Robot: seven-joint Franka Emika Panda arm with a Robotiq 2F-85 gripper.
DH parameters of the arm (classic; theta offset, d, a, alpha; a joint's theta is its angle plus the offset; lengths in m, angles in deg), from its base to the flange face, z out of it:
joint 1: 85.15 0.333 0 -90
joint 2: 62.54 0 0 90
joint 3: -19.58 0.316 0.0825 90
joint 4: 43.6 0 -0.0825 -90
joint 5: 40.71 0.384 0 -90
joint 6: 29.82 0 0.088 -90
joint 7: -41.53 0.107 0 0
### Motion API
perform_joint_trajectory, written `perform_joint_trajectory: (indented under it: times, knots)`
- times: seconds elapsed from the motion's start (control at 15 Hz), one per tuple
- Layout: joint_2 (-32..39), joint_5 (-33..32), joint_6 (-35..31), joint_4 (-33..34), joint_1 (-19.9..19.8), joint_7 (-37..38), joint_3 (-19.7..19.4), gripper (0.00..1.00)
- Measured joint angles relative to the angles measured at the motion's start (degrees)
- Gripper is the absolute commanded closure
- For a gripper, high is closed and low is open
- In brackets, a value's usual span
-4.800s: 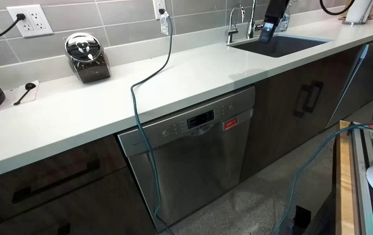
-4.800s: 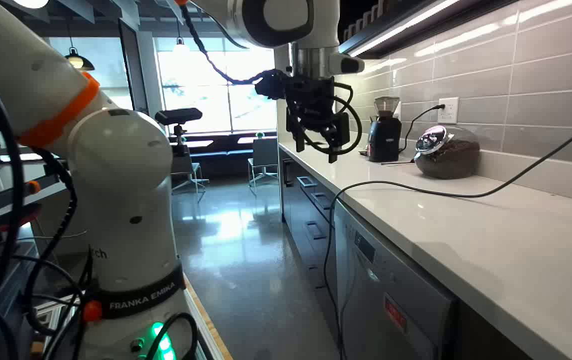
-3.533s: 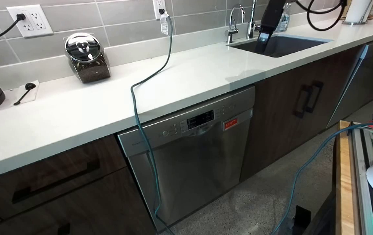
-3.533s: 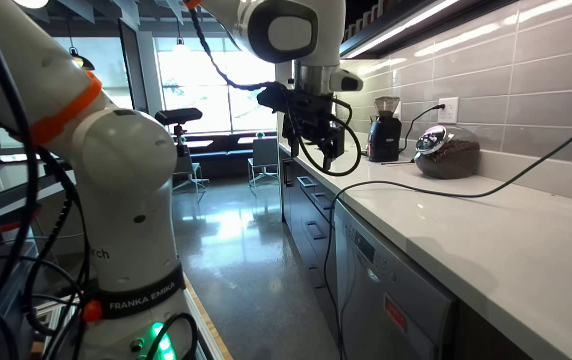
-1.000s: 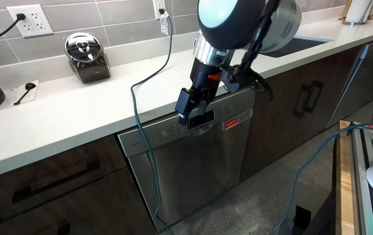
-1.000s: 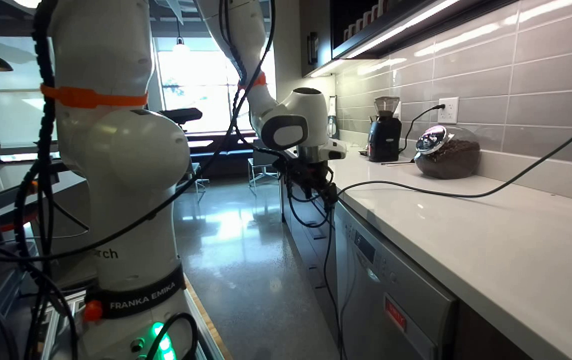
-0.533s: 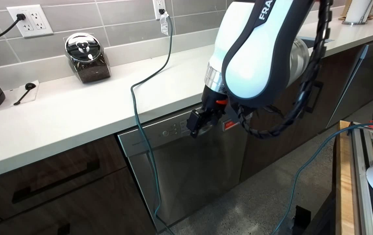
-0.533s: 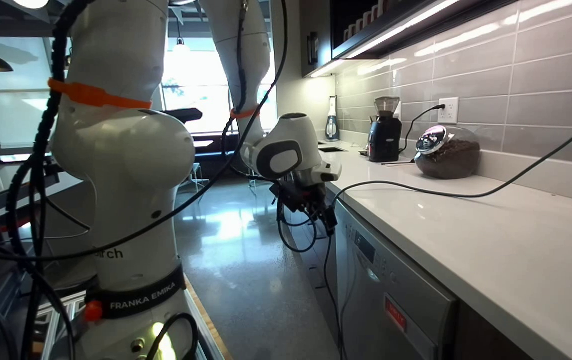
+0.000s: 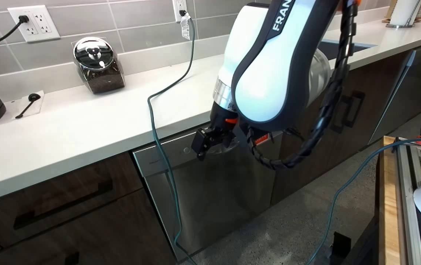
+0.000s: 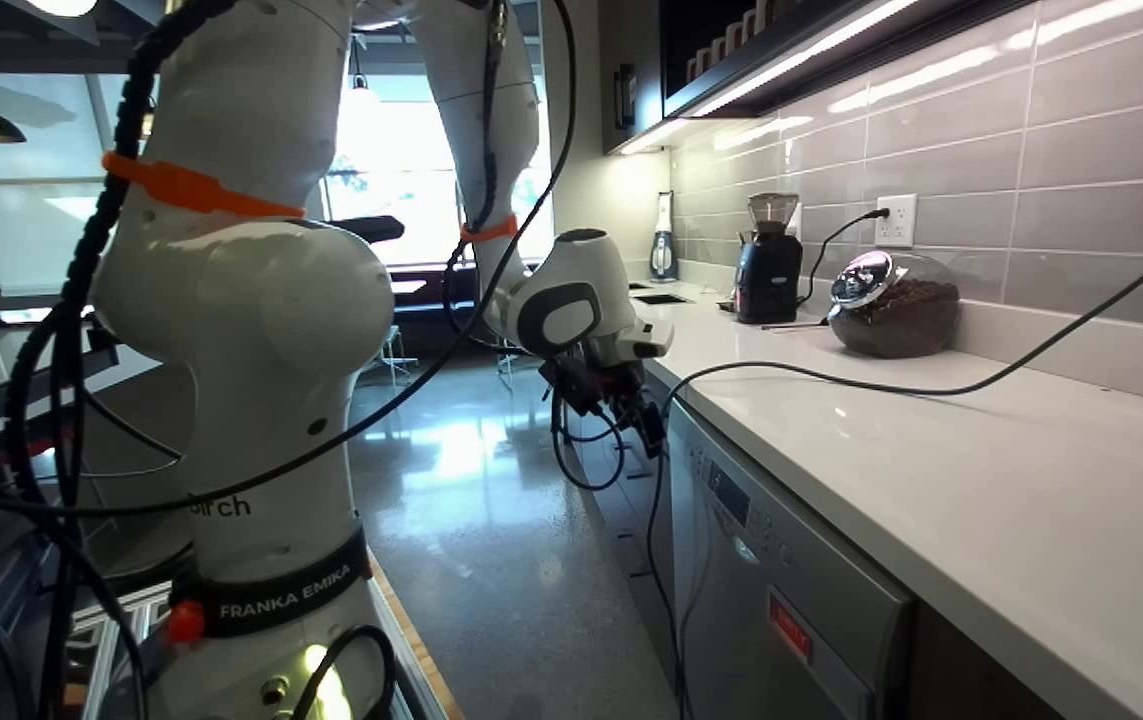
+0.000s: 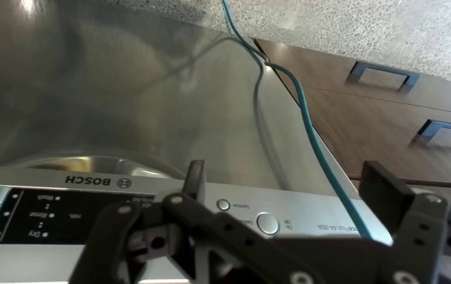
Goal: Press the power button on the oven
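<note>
The dishwasher is a brushed steel front under the counter, also in an exterior view and the wrist view. In the wrist view its control strip carries a dark display and a large round power button marked On Off. That button also shows in an exterior view, just left of my gripper. My gripper is open, its fingers wide apart with nothing held. In the wrist view the button appears between the fingers, partly bordered by a dark gripper link. Contact with the panel cannot be told.
A teal cord hangs from the counter edge over the dishwasher's left part and crosses between the fingers in the wrist view. The white counter overhangs the panel. Drawers with black handles adjoin. A glass jar stands on the counter.
The gripper has come down from high above the counter to the dishwasher's control strip. In the last half second it has shifted left along the strip, towards the round button. It stays open.
</note>
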Motion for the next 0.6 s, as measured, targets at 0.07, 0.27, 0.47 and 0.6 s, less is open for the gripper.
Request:
perform_joint_trajectory:
  times: [0.07, 0.27, 0.47, 0.6]
  knots:
    - [0.3, 0.0, 0.0, 0.56, -0.08, 0.33, 0.45, 0.0]
    - [1.67, -2.06, -0.01, 1.77, -1.88, 3.33, 2.58, 0.0]
    - [3.56, -3.46, -0.06, 2.89, -3.63, 4.88, 4.02, 0.0]
    - [4.99, -3.94, -0.56, 3.63, -4.23, 5.23, 4.07, 0.0]
